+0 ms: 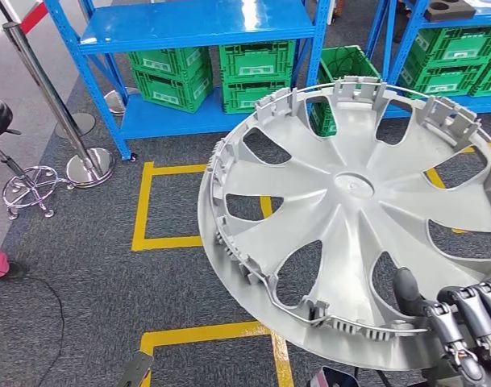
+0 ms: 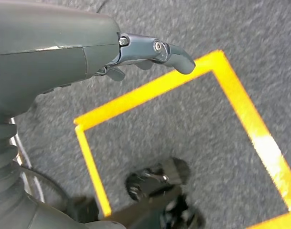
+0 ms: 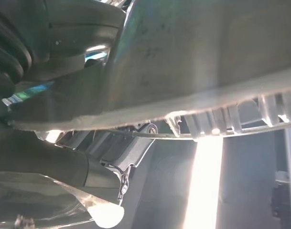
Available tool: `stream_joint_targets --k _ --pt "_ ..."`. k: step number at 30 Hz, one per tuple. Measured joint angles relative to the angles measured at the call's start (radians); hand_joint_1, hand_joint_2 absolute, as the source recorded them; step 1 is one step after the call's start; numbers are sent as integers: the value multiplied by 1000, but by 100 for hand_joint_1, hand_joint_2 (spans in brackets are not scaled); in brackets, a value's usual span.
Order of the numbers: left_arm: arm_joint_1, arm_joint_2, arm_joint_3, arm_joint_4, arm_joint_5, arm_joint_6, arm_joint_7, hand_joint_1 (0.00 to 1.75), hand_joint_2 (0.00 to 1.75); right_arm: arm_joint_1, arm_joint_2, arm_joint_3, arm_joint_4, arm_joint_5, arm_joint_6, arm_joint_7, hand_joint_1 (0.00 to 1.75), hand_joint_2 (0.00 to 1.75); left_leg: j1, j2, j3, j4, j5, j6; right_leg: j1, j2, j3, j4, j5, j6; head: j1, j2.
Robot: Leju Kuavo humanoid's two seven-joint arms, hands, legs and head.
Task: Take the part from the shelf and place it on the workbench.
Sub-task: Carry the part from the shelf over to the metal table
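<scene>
Gripping the rim of a large silver wheel cover [image 1: 352, 218], the right hand [image 1: 455, 322] comes in at the lower right of the head view, its dark fingers [image 1: 468, 310] curled over the near edge and a thick thumb [image 1: 407, 290] pressed against the ribbed inner face. The part is held up in the air, tilted, with its inner side toward the camera: spokes, oval cut-outs, a round hub boss and a row of clips with a wire ring along the edge. In the right wrist view the same cover [image 3: 209, 62] sits right against the hand [image 3: 64, 157], the clips and wire ring crossing just past the fingers.

The left hand [image 2: 100, 52] hangs over the floor, holding nothing; its fingers [image 2: 172, 55] reach out close together, their tips curled, above grey carpet [image 2: 179, 138] marked with a yellow tape rectangle [image 2: 155, 90].

Beyond the cover, the head view shows the same grey carpet [image 1: 97, 290] with yellow tape boxes [image 1: 142, 205]. Further back stands a blue shelf [image 1: 188, 24] whose low level carries green crates [image 1: 255, 72]; another blue rack with green crates [image 1: 462, 72] stands to the right. At the left are a chrome barrier post [image 1: 47, 97] on a round base and a black stool [image 1: 2, 121] with a chrome foot ring.
</scene>
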Motion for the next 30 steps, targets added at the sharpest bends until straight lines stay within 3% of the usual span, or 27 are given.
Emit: stream_joint_targets --k 1,2,3,5,7,8,10,12,14,16,17,18,19,21,23,27,30 --pt "1 -1 0 0 2 -1 3 0 175 2 0 0 0 0 0 -10 175 175 4 0 -9 61 -31 -5 0 0 -9 1 8 0 0 0" --pt "3 0 0 0 3 0 6 0 175 3 1 0 1 0 0 -21 175 175 9 0 -8 99 -37 -9 -1 -1 -17 3 15 2 0 0" --pt "4 1 1 0 3 0 7 0 175 4 2 0 2 0 0 -33 175 175 12 0 8 103 -25 -13 -3 0 -24 6 22 5 0 0" --pt "6 5 2 0 4 -2 7 0 175 6 7 0 4 1 0 -51 175 175 18 0 87 3 25 -17 -7 0 -37 15 30 12 0 0" --pt "7 9 3 0 5 -5 8 0 175 6 13 1 5 1 0 -59 175 175 17 -3 162 -118 45 -14 -9 0 -52 26 34 22 -1 0" --pt "9 10 4 0 7 -8 8 0 175 6 16 1 5 1 0 -62 175 175 14 -5 178 -149 42 -10 -9 -1 -58 29 37 28 -2 0" --pt "12 12 6 0 11 -14 9 0 175 5 20 1 6 1 0 -67 175 175 11 -8 175 -163 36 7 -8 -1 -67 32 44 41 -1 0" --pt "12 12 8 0 14 -17 10 0 175 5 23 1 7 1 0 -70 175 175 12 -6 169 -169 40 26 -9 0 -82 49 29 50 1 0" --pt "12 14 10 0 15 -18 10 0 175 4 23 1 8 1 0 -73 175 175 11 -5 162 -173 49 43 -9 3 -126 135 -26 52 3 0" --pt "13 14 11 0 16 -18 11 0 175 4 24 1 9 0 0 -76 175 175 4 -4 151 -173 55 53 -7 4 -186 270 -87 50 4 0" --pt "14 14 11 0 16 -17 12 0 175 4 25 1 11 0 0 -78 175 175 1 -4 146 -172 59 56 -6 5 -203 312 -98 48 4 0" --pt "14 14 11 0 16 -16 13 0 175 4 25 1 13 0 0 -80 175 175 -3 -4 143 -172 61 58 -4 5 -202 318 -91 45 4 0" --pt "15 14 11 0 16 -16 14 0 175 4 26 1 14 0 0 -82 175 175 -6 -4 142 -171 63 58 -2 5 -179 283 -65 40 4 0" --pt "15 13 12 0 16 -14 16 0 175 3 27 1 15 1 0 -84 175 175 -11 -5 140 -168 66 56 4 4 -103 148 -7 26 4 0" --pt "15 14 12 0 16 -13 16 0 175 1 30 1 16 0 0 -85 175 175 -17 -5 133 -160 67 52 8 4 -53 52 16 19 3 0" --pt "15 16 12 0 17 -13 18 0 175 0 37 1 16 1 0 -86 175 175 -17 -4 121 -157 75 55 11 6 -50 34 19 22 2 0" --pt "16 15 12 0 18 -15 19 0 175 -2 38 1 17 1 0 -88 175 175 -15 -5 121 -162 81 48 13 5 -52 34 22 18 2 0"
